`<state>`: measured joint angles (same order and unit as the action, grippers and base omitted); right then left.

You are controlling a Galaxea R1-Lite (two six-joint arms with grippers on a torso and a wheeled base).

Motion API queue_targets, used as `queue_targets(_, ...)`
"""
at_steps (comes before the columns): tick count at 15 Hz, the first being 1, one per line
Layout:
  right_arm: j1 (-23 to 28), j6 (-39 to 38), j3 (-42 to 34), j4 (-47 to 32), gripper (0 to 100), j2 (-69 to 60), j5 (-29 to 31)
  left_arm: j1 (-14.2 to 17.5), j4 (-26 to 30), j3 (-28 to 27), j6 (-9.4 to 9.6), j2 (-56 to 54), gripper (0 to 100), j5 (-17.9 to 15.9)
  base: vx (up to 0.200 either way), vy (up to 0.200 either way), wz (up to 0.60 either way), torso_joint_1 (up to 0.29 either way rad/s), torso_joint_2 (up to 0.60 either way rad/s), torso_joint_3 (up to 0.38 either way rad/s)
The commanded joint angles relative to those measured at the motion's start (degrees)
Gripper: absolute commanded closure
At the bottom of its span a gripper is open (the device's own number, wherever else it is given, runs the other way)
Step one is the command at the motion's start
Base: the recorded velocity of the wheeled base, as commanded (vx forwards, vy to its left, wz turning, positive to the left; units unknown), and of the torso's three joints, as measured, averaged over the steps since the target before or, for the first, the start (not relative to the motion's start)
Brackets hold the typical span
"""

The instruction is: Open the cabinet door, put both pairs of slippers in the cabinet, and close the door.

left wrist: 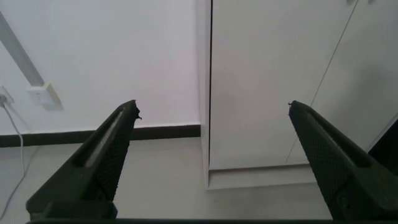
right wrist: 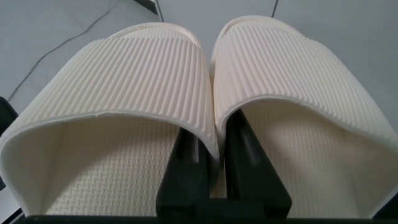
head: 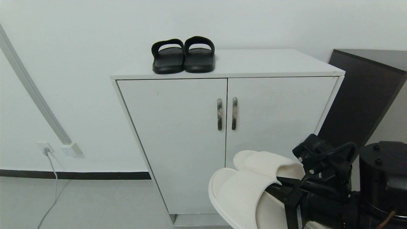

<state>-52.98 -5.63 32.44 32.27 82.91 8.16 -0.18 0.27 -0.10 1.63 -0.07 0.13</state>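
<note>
A white two-door cabinet (head: 197,133) stands against the wall, both doors shut, with two metal handles (head: 219,114) at the middle. A pair of black slippers (head: 183,55) sits on its top, left of centre. My right gripper (head: 279,187) is low in front of the right door, shut on a pair of white ribbed slippers (head: 251,187); in the right wrist view its fingers (right wrist: 186,165) pinch the two inner straps of the white slippers (right wrist: 211,99) together. My left gripper (left wrist: 211,112) is open and holds nothing, facing the cabinet's lower left corner (left wrist: 208,174).
A dark brown cabinet (head: 365,95) stands right of the white one. A wall socket with a grey cable (head: 51,178) is at the lower left, and a grey conduit (head: 28,86) runs slanting down the wall. Bare floor lies left of the cabinet.
</note>
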Motion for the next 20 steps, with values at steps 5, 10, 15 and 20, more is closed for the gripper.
queue_targets(5, 0.0, 1.3, -0.7, 0.6, 100, 0.1, 0.0, 0.0, -0.1, 0.1, 0.65, 0.1, 0, 0.3, 0.000, 0.000, 0.00, -0.053, 0.44, 0.379)
queue_targets(10, 0.0, 1.3, -0.8, 0.6, 100, 0.0, 0.0, -0.1, -0.3, -0.9, 3.64, 0.8, 0, 1.5, 0.000, 0.000, 0.00, -0.005, 0.19, 0.183)
queue_targets(15, 0.0, 1.4, -1.6, 1.5, 100, -0.3, 0.0, -0.3, 1.2, -17.2, -1.37, 19.8, 0, -11.6, 0.000, 0.000, 0.00, 0.000, 0.00, 0.000)
queue_targets(20, 0.0, 1.6, -2.1, 2.2, 100, -0.1, -0.1, -2.1, -14.2, -20.6, -1.55, 41.6, 0, -28.0, 0.000, 0.000, 0.00, 0.000, 0.00, 0.000)
